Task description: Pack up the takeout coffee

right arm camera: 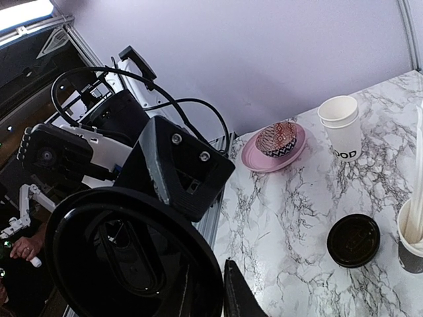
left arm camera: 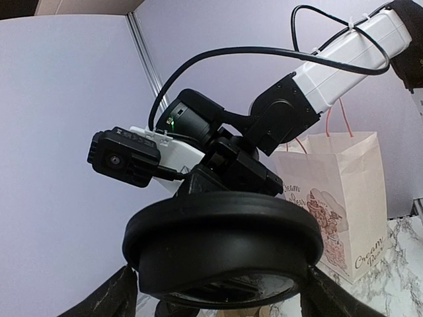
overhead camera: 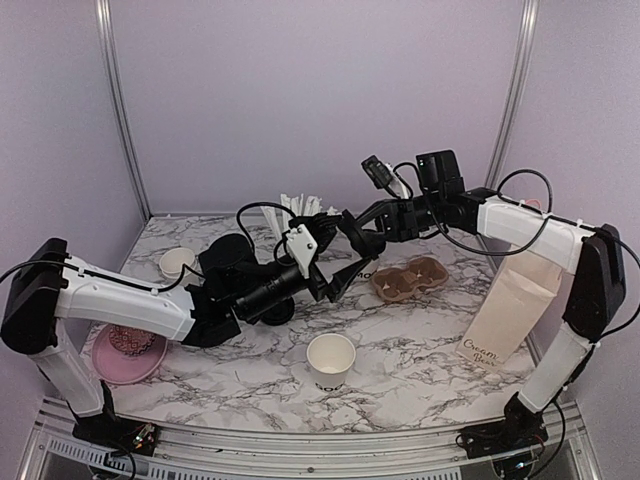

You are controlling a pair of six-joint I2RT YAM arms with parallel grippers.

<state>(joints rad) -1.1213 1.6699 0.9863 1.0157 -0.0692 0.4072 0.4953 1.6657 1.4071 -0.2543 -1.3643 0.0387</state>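
Observation:
A round black plastic lid [left arm camera: 221, 247] is held in the air over the middle of the table, between both grippers. My left gripper [left arm camera: 221, 294] is closing on it across its width, a finger on each side. My right gripper [right arm camera: 215, 290] meets it from the far side and is closed on its rim [right arm camera: 125, 257]; one right finger [right arm camera: 241, 294] shows beside the rim. In the top view the left gripper [overhead camera: 338, 265] and right gripper [overhead camera: 353, 232] touch tips. A lidless white cup with black lettering [overhead camera: 330, 362] stands near the front. No lidded cup is in view.
A cardboard cup carrier [overhead camera: 408, 278] lies right of centre. A paper bag [overhead camera: 515, 305] stands at the right. Stacked lidless cups [overhead camera: 178, 262], a pink plate [overhead camera: 105, 368] and a black cup of straws [overhead camera: 305, 205] sit left and back. Another black lid [right arm camera: 353, 241] lies on the table.

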